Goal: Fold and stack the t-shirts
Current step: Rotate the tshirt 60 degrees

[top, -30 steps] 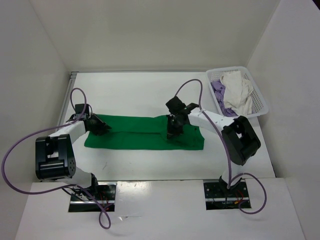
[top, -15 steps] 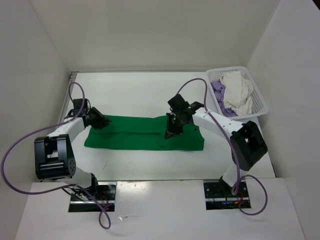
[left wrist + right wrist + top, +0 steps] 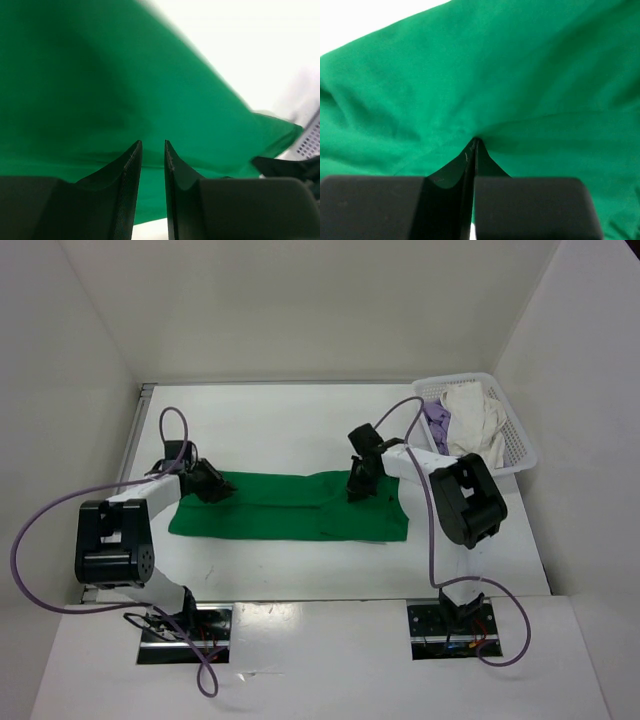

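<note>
White tabletop (image 3: 280, 430), long soft green t-shirt (image 3: 290, 512)

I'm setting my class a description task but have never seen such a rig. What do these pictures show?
Two robot arms stand at a white table's near edge. One picture looks down from above; the other two come from wrist cameras. A green t-shirt lies flat on it; a white t-shirt and a lavender t-shirt sit in the basket. The right tool pinches the green cloth. The left tool, fingers slightly apart, is at the shirt's left end; its grip is unclear.
</note>
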You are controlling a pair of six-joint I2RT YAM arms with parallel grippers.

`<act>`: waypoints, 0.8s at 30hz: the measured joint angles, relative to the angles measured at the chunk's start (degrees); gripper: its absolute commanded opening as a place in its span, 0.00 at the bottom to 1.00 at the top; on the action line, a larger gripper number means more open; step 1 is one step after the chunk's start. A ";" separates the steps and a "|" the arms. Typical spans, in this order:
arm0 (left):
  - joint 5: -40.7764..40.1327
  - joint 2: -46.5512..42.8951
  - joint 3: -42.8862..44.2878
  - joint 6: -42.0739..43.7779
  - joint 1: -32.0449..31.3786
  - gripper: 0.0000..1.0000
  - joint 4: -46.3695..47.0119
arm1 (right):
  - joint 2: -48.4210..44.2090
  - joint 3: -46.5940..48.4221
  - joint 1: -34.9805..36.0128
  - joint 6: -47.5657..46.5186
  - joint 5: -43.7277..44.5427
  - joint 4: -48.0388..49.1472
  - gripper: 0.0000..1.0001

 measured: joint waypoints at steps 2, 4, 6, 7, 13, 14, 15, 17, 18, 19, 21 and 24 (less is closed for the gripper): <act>0.39 0.26 -2.45 -0.22 1.68 0.32 0.74 | 1.75 1.14 -0.22 0.50 0.00 0.48 0.00; 0.74 0.26 -4.94 -0.31 4.42 0.32 0.52 | 3.58 3.48 -0.33 0.57 0.24 0.83 0.00; 1.64 0.09 -6.54 -0.85 6.88 0.32 0.39 | 6.45 7.26 -0.35 0.72 -0.15 0.20 0.00; 1.86 -0.39 -6.75 -1.22 7.76 0.33 0.04 | 8.48 10.12 -0.35 0.76 -0.35 0.17 0.00; 1.81 -9.55 -6.34 -1.03 7.52 0.36 -4.92 | 29.73 43.89 -0.68 0.72 -0.13 -4.17 0.00; 1.75 -11.93 -5.81 -0.87 6.73 0.36 -5.99 | 35.06 53.13 -0.70 0.68 -0.11 -5.29 0.00; 1.79 -13.88 -5.22 -0.66 5.68 0.36 -6.73 | 40.76 63.25 -0.74 0.70 -0.26 -7.30 0.00; 2.25 -17.07 -4.28 0.04 3.50 0.37 -7.50 | 51.80 82.73 -0.74 0.72 -1.11 -10.45 0.00; 2.69 -18.25 -4.11 0.15 2.58 0.37 -7.91 | 56.24 91.17 -0.74 0.76 -1.88 -11.56 0.00; 3.17 -19.10 -4.09 0.26 1.84 0.37 -8.48 | 58.40 94.79 -0.87 0.81 -2.73 -11.28 0.00; 3.87 -19.69 -4.09 0.37 0.98 0.37 -9.88 | 57.48 93.53 -0.98 0.76 -3.65 -13.20 0.00; 4.39 -19.69 -4.04 0.98 0.11 0.23 -11.76 | 53.68 90.77 -1.01 -0.28 -3.54 -15.74 0.09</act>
